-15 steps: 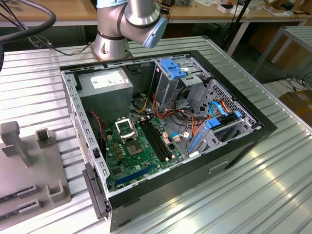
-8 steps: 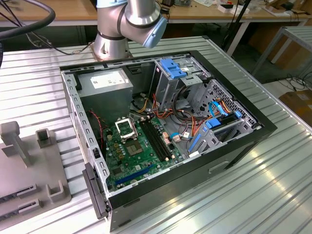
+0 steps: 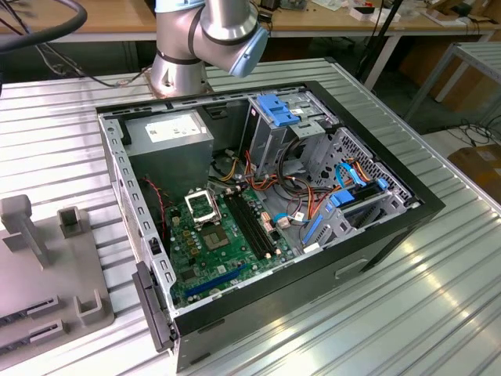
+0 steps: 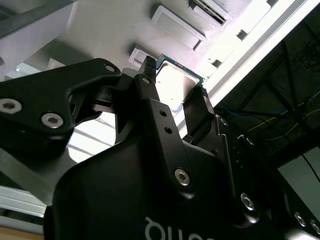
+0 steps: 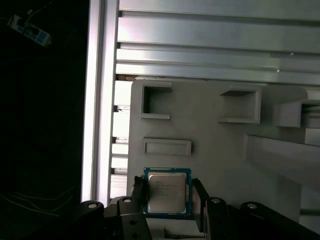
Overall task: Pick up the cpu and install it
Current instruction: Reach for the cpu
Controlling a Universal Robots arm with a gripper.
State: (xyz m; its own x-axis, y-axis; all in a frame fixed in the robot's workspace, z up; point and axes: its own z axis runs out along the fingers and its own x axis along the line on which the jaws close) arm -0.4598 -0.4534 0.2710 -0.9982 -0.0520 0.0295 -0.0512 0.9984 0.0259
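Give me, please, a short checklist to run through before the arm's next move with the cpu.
1. Gripper closed on two opposite edges of the cpu: ok, in both wrist views.
2. Cpu sitting square in the grip, metal top facing the first wrist view: ok.
3. Cpu lifted clear of the grey fixture plate: cannot tell.
4. Socket on the motherboard open and empty: ok, in the exterior view.
5. Loose cables lying off the socket: ok.

cpu [image 5: 167, 192] gripped by tool [image 5: 168, 194], grey fixture plate [image 5: 210, 130] behind
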